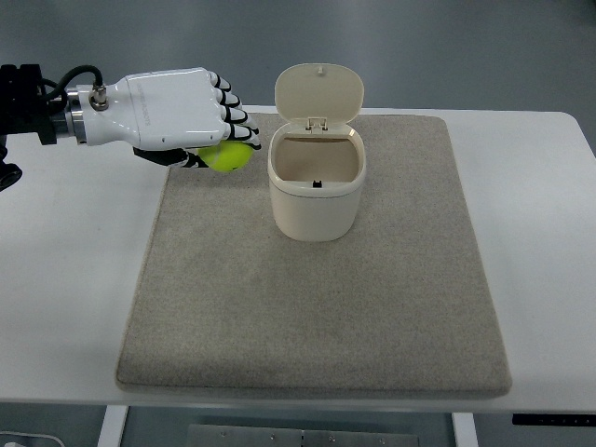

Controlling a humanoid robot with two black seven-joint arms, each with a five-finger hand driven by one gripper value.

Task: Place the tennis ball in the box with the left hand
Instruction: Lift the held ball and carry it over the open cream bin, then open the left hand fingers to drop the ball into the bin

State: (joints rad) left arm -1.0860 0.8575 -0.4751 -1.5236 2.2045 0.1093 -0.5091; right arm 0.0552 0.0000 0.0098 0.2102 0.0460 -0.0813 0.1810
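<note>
Grey mat [317,317] covers most of the white table [540,279], its front edge closest to view. Black-tipped fingers [237,116] of the left hand [177,112] curl around the tennis ball [228,156], grasping it above the mat's far left corner. Just right of the ball stands the cream box [317,191], upright, its hinged lid [318,91] tipped back open

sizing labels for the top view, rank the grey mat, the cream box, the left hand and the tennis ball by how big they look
1. grey mat
2. cream box, counting its open lid
3. left hand, raised nearer the camera, so the ranking against the box is unsure
4. tennis ball, partly hidden by the fingers
</note>
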